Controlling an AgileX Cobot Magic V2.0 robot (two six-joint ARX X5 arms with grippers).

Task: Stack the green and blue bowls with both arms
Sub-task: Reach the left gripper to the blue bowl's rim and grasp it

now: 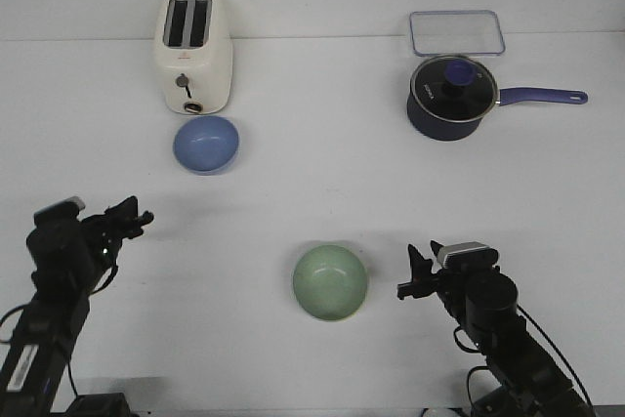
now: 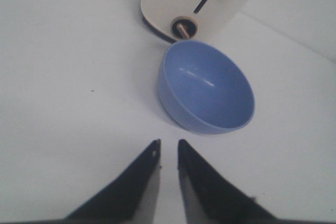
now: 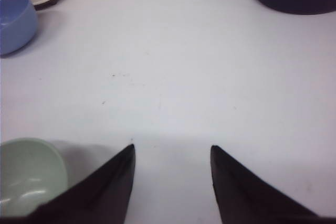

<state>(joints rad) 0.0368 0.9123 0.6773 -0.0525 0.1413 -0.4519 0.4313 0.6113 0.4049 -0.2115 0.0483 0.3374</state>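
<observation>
The periwinkle blue bowl (image 1: 206, 144) sits upright just in front of the toaster. It fills the middle of the left wrist view (image 2: 207, 90) and shows at the edge of the right wrist view (image 3: 16, 22). The pale green bowl (image 1: 330, 282) sits upright near the table's front centre and also shows in the right wrist view (image 3: 26, 177). My left gripper (image 1: 137, 214) (image 2: 168, 145) is at the front left, short of the blue bowl, its jaws nearly together and empty. My right gripper (image 1: 410, 275) (image 3: 171, 148) is open and empty just right of the green bowl.
A cream toaster (image 1: 195, 51) stands at the back left, right behind the blue bowl. A dark navy saucepan (image 1: 449, 97) with a glass lid and a handle pointing right stands at the back right. A clear lidded box (image 1: 456, 31) lies behind it.
</observation>
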